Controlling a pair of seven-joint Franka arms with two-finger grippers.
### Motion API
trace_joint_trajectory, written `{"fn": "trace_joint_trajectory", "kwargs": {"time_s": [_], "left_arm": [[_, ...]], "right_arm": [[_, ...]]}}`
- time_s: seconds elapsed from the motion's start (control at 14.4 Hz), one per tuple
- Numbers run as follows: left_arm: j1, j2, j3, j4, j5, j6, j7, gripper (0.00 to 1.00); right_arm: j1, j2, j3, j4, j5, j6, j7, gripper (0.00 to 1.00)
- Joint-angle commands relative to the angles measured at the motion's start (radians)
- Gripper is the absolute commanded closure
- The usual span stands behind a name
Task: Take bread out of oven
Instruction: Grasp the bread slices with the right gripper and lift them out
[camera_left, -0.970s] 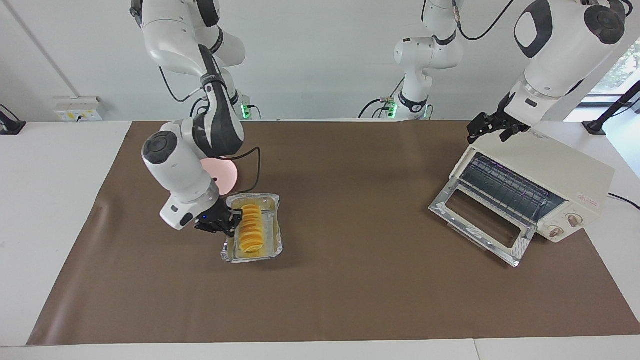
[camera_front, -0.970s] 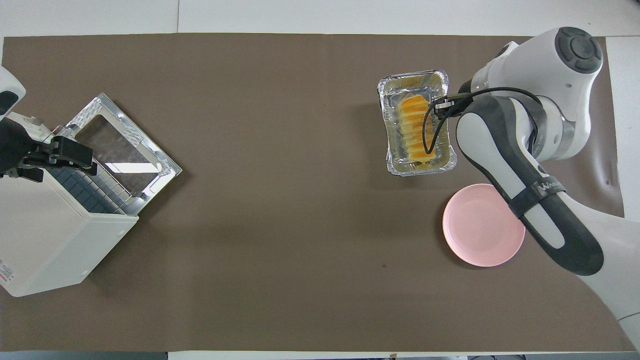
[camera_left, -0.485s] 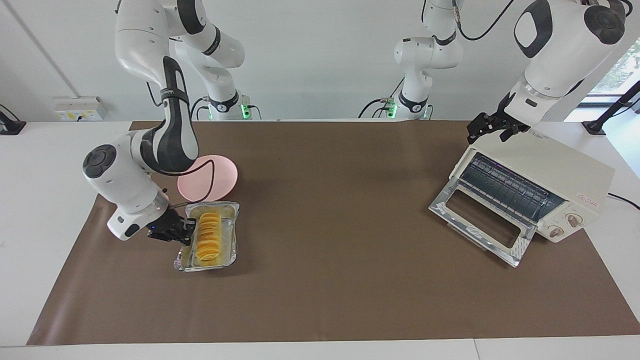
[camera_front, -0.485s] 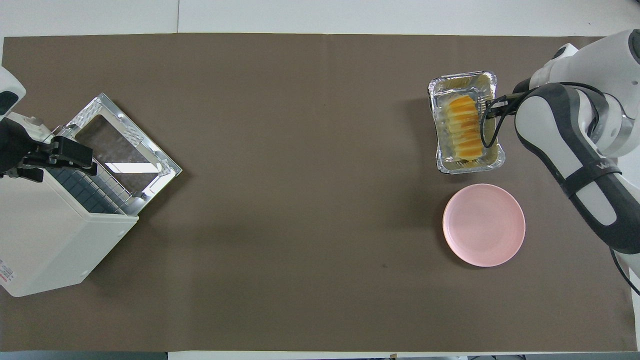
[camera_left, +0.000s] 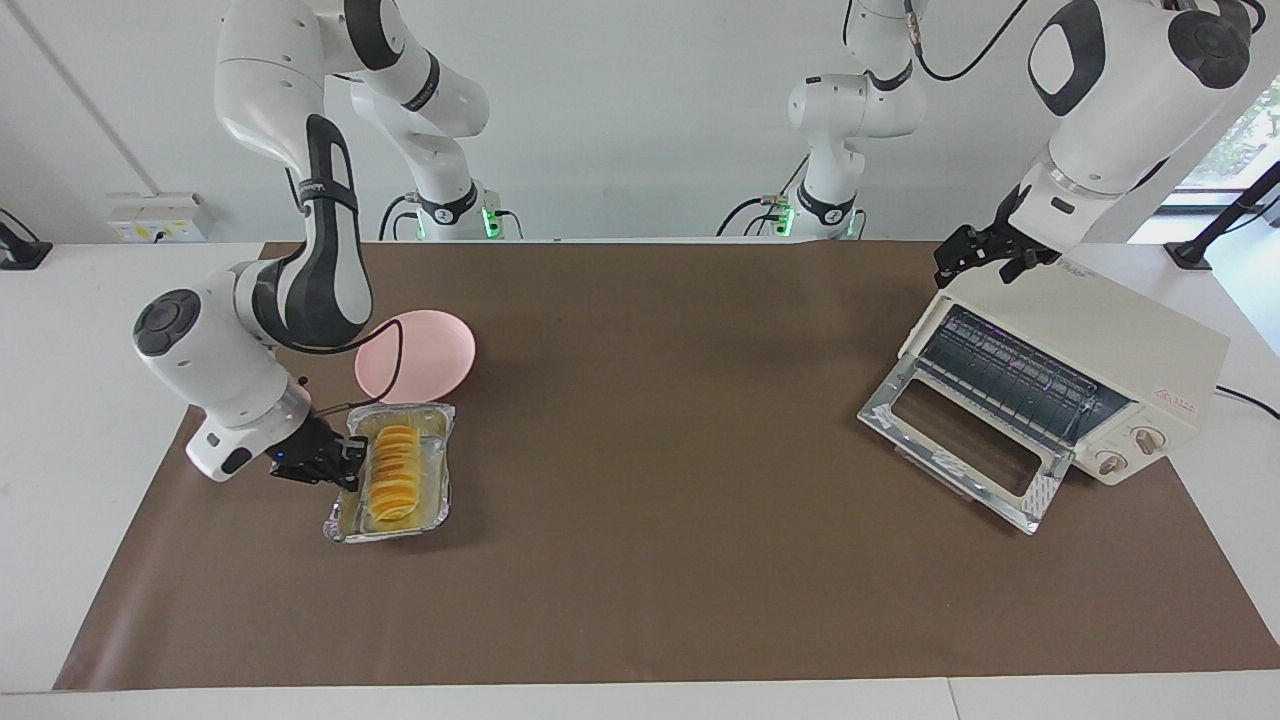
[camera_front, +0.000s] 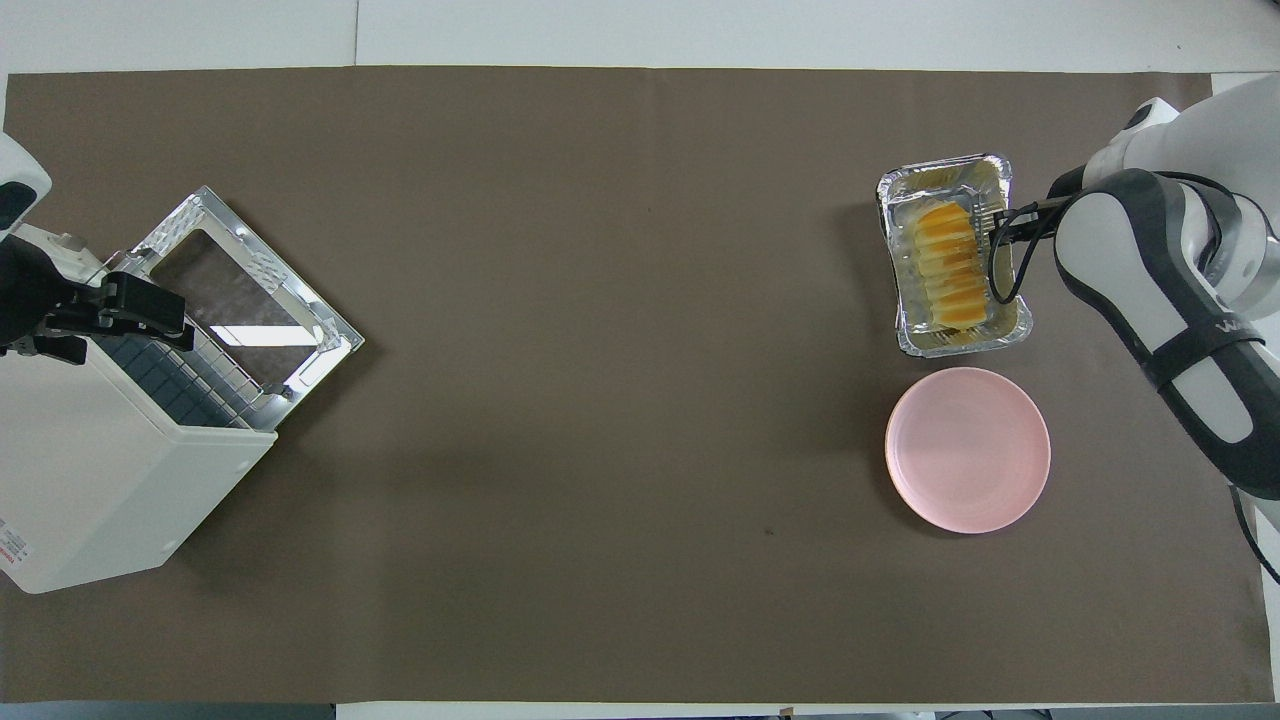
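Observation:
The bread (camera_left: 393, 473) (camera_front: 950, 270), a ridged golden loaf, lies in a silver foil tray (camera_left: 385, 530) (camera_front: 960, 345) at the right arm's end of the table, outside the oven. My right gripper (camera_left: 340, 462) (camera_front: 1000, 235) is shut on the tray's long rim beside the loaf. The cream oven (camera_left: 1100, 330) (camera_front: 90, 480) stands at the left arm's end with its glass door (camera_left: 955, 440) (camera_front: 250, 290) folded down and its wire rack bare. My left gripper (camera_left: 985, 258) (camera_front: 110, 310) sits open at the oven's top front edge.
A round pink plate (camera_left: 420, 355) (camera_front: 967, 450) lies just nearer to the robots than the foil tray. A brown mat (camera_left: 660, 420) covers the table between tray and oven.
My right gripper has pulled the foil tray with the bread toward the right arm's end of the table, level with the plate. The left arm has not moved.

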Motion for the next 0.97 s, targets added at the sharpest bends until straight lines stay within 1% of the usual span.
{"fn": "trace_joint_trajectory", "kwargs": {"time_s": [0.0,0.07,0.14,0.21,0.35,0.42,0.55,0.9], "left_arm": [[-0.001,-0.028,0.002,-0.029,-0.011,0.015,-0.013,0.0],[-0.001,-0.028,0.002,-0.029,-0.011,0.015,-0.013,0.0],[-0.001,-0.029,0.002,-0.029,-0.011,0.015,-0.013,0.0],[-0.001,-0.028,0.002,-0.029,-0.011,0.015,-0.013,0.0],[-0.001,-0.029,0.005,-0.029,-0.011,0.015,-0.014,0.0],[-0.001,-0.029,0.005,-0.029,-0.011,0.015,-0.013,0.0],[-0.001,-0.028,0.005,-0.029,-0.011,0.015,-0.013,0.0],[-0.001,-0.029,0.005,-0.029,-0.011,0.015,-0.014,0.0]], "right_arm": [[-0.014,-0.007,0.012,-0.016,0.006,0.009,-0.026,0.94],[-0.014,-0.008,0.012,-0.014,0.005,0.009,-0.024,0.21],[-0.012,-0.008,0.012,-0.007,0.005,0.008,-0.026,0.0],[-0.005,-0.014,0.012,0.001,-0.003,0.003,-0.026,0.0],[0.012,-0.017,0.019,0.029,-0.075,0.0,-0.018,0.0],[0.033,-0.017,0.018,0.045,-0.078,-0.007,-0.01,0.0],[0.052,-0.016,0.018,0.046,-0.081,-0.003,0.016,0.0],[0.074,-0.019,0.018,-0.026,-0.083,0.023,0.043,0.0]]}}
